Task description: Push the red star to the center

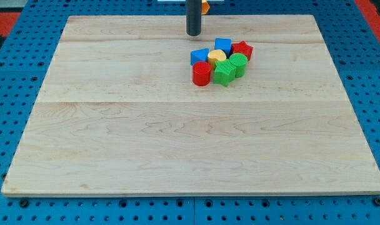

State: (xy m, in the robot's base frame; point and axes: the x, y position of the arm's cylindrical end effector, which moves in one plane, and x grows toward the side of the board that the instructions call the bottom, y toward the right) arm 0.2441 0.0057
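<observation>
The red star point(244, 50) sits at the right end of a tight cluster of blocks in the upper middle of the wooden board point(115, 144). The cluster also holds a blue block point(223, 45), a blue block point(199, 56), a yellow block point(217, 57), a red cylinder point(201, 74), a green star point(224, 72) and a green cylinder point(238, 64). My tip point(194, 34) stands on the board just above and left of the cluster, apart from the blocks, nearest the left blue block.
The board lies on a blue perforated table point(15, 75). An orange object point(205, 6) shows partly behind the rod at the view's top edge. Red surfaces point(5, 15) sit at the top corners.
</observation>
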